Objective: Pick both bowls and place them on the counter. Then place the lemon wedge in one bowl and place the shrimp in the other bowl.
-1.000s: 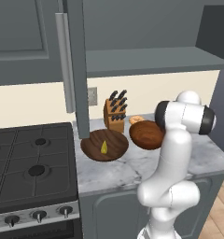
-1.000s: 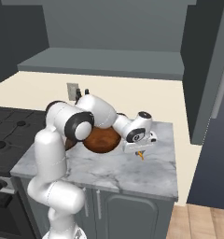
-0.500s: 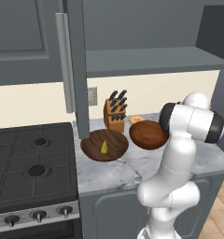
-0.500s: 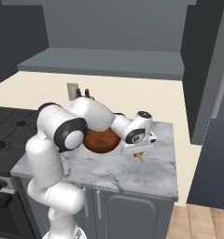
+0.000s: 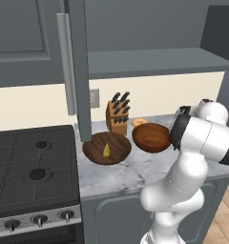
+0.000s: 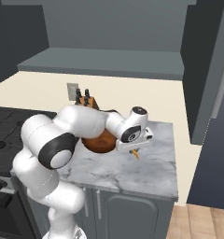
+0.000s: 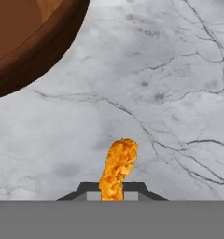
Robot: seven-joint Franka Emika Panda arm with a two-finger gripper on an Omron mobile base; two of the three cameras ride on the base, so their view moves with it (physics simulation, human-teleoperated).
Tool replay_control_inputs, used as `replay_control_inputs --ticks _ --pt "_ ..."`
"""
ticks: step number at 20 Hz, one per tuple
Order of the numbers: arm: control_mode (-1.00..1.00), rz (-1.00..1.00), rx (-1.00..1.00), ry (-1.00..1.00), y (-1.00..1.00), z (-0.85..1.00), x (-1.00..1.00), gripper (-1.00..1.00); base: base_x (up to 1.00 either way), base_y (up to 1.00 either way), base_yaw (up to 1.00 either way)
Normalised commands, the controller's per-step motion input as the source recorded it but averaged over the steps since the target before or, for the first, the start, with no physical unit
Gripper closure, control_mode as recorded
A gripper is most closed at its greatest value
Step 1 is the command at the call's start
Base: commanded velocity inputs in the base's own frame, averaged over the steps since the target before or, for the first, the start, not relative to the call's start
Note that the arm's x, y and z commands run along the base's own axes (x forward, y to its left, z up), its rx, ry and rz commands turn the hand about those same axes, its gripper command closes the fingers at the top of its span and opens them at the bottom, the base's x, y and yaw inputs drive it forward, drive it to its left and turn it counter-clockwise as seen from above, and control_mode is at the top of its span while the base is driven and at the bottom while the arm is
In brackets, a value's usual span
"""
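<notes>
No text, label, brand, number or sign can be read in any of the views. Nothing legible is carried by the marbled counter point(image 5: 135, 171), the wooden bowls point(image 5: 107, 147), the knife block point(image 5: 117, 113) or the grey cabinet fronts point(image 6: 128, 212), and the stove knobs point(image 5: 40, 220) are rendered too small for any markings to be made out.

two bowls point(image 5: 107, 147) – one shrimp point(image 7: 117, 169), one lemon wedge point(image 5: 106, 150)

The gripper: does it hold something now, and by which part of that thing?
Yes. The gripper is shut on the shrimp, jaws pinching its near end; the rest sticks out above the counter.
</notes>
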Motion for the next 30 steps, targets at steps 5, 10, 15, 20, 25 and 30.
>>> replay_control_inputs --ticks 5,10,15,20,25,30 --pt "-1.00 0.00 -0.02 0.00 0.23 0.49 -0.26 1.00 0.00 0.00 0.00" --pt "-1.00 0.00 0.00 -0.03 0.38 0.39 -0.20 1.00 0.00 0.00 0.00" --pt "-1.00 0.00 0.00 -0.08 0.45 0.33 -0.14 1.00 0.00 0.00 0.00" --pt "-1.00 0.00 0.00 -0.10 0.57 0.20 -0.01 1.00 0.00 0.00 0.00" --pt "-1.00 0.00 0.00 -0.01 0.59 0.13 0.15 1.00 0.00 0.00 0.00" --pt "-1.00 0.00 0.00 0.00 0.55 0.02 0.40 1.00 0.00 0.00 0.00"
